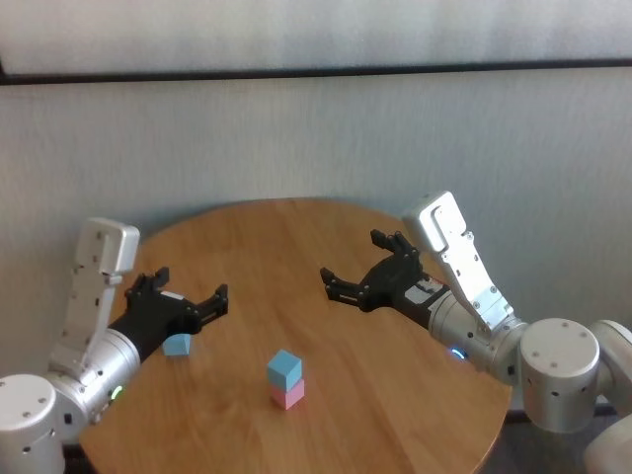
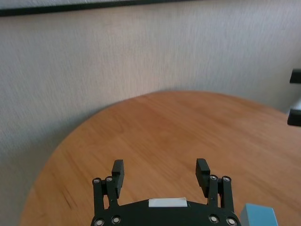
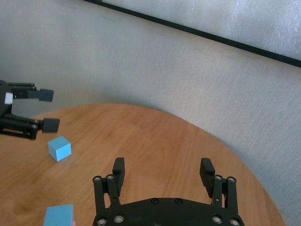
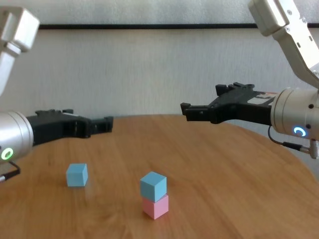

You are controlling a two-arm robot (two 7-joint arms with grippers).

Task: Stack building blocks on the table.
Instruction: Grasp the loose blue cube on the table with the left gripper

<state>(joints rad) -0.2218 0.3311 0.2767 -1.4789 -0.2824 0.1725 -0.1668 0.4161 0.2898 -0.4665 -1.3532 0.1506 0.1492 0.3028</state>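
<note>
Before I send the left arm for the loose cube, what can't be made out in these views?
- Loose blue cube: left wrist view, cut by the frame edge.
- Pink cube: right wrist view, nearly hidden under the blue cube on it.
- Table: head view, near rim cut off.

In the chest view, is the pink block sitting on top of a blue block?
No, the pink block rests on the table with a blue block stacked on top of it.

1. Pale grey textured wall [image 1: 296,138] behind, close past the far edge.
2. Dark horizontal strip [image 1: 316,71] across the wall, high up.
3. Lighter, whitish band [image 1: 316,30] above the strip.
</note>
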